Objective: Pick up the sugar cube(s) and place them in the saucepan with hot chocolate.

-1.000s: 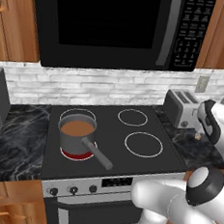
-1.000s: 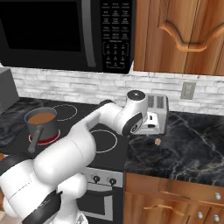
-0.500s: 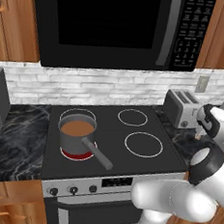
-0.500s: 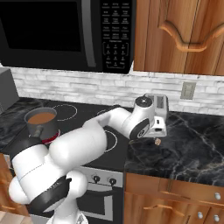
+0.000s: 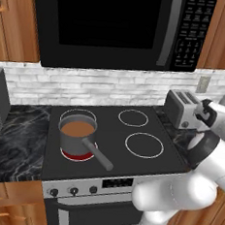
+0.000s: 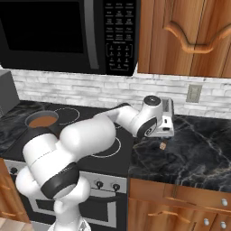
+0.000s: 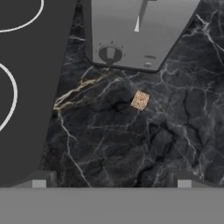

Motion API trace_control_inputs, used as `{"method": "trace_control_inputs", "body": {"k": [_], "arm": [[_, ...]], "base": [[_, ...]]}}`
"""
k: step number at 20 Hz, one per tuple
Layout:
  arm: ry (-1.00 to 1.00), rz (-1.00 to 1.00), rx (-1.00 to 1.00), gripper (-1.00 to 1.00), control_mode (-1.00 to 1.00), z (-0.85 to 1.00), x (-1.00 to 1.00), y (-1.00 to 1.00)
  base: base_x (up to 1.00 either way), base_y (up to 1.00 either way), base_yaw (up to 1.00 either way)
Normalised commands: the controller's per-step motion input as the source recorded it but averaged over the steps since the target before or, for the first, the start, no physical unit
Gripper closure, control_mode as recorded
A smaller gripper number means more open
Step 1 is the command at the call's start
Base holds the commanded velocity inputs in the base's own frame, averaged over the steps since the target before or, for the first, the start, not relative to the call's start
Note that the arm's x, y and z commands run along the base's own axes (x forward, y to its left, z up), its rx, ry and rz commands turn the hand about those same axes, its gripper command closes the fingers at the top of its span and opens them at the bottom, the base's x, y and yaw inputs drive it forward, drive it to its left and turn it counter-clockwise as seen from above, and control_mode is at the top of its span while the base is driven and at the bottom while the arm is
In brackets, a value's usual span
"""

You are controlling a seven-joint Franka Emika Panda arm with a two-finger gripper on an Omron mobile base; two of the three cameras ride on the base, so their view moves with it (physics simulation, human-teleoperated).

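Nearest the hand camera, the robot's two-finger gripper (image 7: pixel 111 181) hangs over the black marble counter (image 7: pixel 131 140), dark tips far apart, jaws spread wide and holding nothing. That spread makes sense: there's room to drop a finger on either side of the target. Just ahead lies the small speckled tan sugar cube (image 7: pixel 140 100), flat on the marble, alone and untouched. It sits a little off the gripper's centre line, so by my reckoning the hand needs a small nudge sideways and forward before it descends. Beyond the cube stands the silver two-slot toaster (image 7: pixel 135 35), its front face close by; a careless approach could clip it.

From the right base camera, the cube (image 6: pixel 163 145) rests just in front of the toaster (image 6: pixel 163 118). Far off on the black glass cooktop (image 5: pixel 116 144), the small round grey metal saucepan (image 5: pixel 78 138) sits on a glowing burner, long handle toward the front, full of smooth reddish-brown hot chocolate (image 5: pixel 77 128). A long carry awaits.
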Motion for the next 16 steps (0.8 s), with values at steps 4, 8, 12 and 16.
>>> {"method": "trace_control_inputs", "body": {"k": [4, 8, 12, 16], "arm": [[0.0, 0.0, 0.0, -1.0, -1.0, -0.14, 0.22, 0.0], [0.0, 0.0, 0.0, -1.0, -1.0, -0.13, 0.1, -0.03], [0.0, -0.01, 0.02, -1.0, -1.0, -0.04, 0.02, -0.1], [0.0, -0.04, 0.08, -1.0, -1.0, 0.0, 0.0, -0.22]], "base": [[0.0, 0.0, 0.0], [0.0, 0.0, 0.0], [0.0, 0.0, 0.0], [0.0, 0.0, 0.0]]}}
